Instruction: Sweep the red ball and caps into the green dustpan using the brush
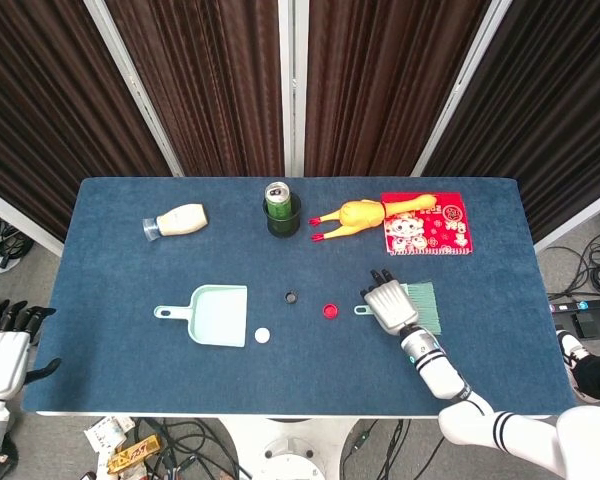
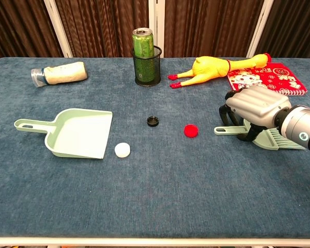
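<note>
The left hand (image 1: 2,355) hung off the near left corner of the table (image 2: 160,196), fingers apart and holding nothing, well away from the work. Nearest the front edge lay a small white cap (image 2: 122,150), just beside the open mouth of the green dustpan (image 2: 80,133), a smooth plastic scoop whose handle pointed toward the left edge. On the right half, the right hand (image 2: 253,106) sat over the green brush (image 2: 261,135), fingers curled down around the base of its handle; whether it had actually clamped could not be told. The brush's long axis ran left to right, its thin handle toward the centre and its pale bristles fanning toward the right edge. The flat red cap (image 2: 190,130) lay just left of the handle tip, the ringed black cap (image 2: 153,121) further left, so the sweep would likely run leftward to the dustpan. Toward the far edge stood a green can in a mesh cup (image 2: 146,64), with a rubber chicken (image 2: 206,68), a red packet (image 2: 266,77) and a toppled bottle (image 2: 62,73).
</note>
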Controlling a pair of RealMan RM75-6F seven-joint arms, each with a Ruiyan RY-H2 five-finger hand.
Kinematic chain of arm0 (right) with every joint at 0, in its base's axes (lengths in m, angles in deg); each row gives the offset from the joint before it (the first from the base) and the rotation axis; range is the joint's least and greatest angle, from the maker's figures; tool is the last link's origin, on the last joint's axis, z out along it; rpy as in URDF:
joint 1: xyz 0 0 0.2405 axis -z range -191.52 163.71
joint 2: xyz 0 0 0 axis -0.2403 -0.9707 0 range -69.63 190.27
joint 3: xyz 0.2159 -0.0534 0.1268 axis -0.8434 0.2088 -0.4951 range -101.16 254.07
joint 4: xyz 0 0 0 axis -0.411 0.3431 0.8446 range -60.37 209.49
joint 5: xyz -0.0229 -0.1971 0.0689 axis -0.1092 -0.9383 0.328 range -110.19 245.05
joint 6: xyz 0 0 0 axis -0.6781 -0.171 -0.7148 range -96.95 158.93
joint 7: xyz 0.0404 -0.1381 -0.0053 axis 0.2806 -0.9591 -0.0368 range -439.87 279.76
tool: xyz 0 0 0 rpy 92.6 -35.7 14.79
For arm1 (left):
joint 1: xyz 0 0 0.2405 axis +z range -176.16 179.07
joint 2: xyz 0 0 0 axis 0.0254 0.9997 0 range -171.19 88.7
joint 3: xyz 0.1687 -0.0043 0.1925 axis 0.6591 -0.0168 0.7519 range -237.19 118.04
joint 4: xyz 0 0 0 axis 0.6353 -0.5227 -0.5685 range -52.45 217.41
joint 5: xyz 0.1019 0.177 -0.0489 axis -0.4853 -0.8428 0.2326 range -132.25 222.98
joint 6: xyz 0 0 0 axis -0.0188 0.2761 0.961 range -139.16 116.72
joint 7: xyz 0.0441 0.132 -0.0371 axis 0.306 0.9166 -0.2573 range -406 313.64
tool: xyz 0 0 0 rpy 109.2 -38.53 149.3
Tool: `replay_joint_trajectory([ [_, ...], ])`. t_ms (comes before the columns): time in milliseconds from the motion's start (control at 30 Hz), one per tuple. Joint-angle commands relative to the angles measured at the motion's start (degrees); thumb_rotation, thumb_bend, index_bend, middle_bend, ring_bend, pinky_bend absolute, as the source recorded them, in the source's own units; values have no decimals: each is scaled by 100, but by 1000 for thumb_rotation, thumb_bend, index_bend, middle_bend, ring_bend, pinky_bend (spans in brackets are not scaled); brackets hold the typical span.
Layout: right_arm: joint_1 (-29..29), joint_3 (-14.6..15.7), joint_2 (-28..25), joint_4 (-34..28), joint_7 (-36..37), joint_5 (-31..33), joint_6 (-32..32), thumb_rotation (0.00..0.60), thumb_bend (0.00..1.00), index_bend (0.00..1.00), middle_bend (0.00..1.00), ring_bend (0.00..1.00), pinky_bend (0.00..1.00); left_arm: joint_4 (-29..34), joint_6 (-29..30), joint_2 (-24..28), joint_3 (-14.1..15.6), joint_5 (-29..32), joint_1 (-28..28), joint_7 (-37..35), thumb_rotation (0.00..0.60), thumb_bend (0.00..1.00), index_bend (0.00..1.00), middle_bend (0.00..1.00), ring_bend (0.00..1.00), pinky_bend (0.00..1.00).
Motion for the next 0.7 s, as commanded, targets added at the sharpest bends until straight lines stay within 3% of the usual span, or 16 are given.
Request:
replay_joint_trajectory([
  [33,-2,21,-4,8,36,31,26,600,156,460,504,126,188,-15,8,-7,-4,1,3,-9,600,126,247,238,121,79],
  [200,-9,44,-13,-10,149,35,23,600,232,493,526,152,196,-29,3,-8,1,-6,1,-20,600,126,247,237,121,79],
  [367,-5,36,-159,-138,392,-64,-62,600,374,608,599,248,253,-2,-35,39,-19,-68,-72,25,600,126,248,237,121,79],
  [500,44,-48,-574,-555,704,-163,-242,600,439,647,622,267,267,134,-154,166,-80,-194,-254,22,600,126,248,237,121,79],
  [700,103,-326,-1605,-1558,1155,-200,-470,600,450,664,624,287,305,493,-713,302,-316,-139,-778,255,600,125,295,238,121,82],
])
